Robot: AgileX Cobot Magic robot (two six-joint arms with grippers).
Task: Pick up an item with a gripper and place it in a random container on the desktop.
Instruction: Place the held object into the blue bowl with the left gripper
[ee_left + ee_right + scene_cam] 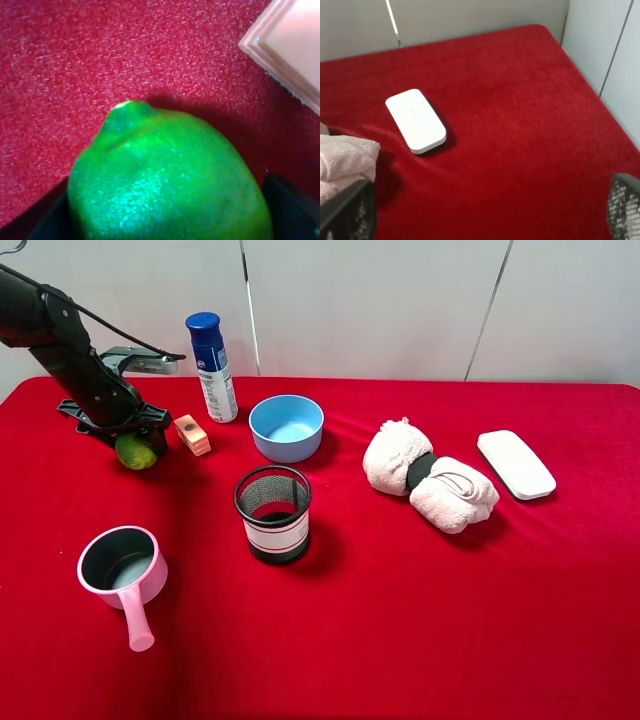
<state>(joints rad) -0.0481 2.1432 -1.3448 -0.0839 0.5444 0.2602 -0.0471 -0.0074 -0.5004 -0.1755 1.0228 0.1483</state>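
Red desktop (420, 630), green lime (170, 185) in the left gripper's (137, 438) firm grasp, between its dark fingers (295, 212).

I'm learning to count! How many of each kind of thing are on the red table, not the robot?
Open containers: 3 (blue bowl, mesh cup, pink pot)
Fruit: 1 (lime)
Bottles: 1 (spray bottle)
Blocks: 1 (orange block)
Towels: 1 (rolled towel)
Flat boxes: 1 (white box)
Total: 8

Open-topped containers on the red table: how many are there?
3: a light blue round plastic bowl near the middle back, a black mesh cup with a white band in front of it, and a pink handled pot at front left. None seems hidden.
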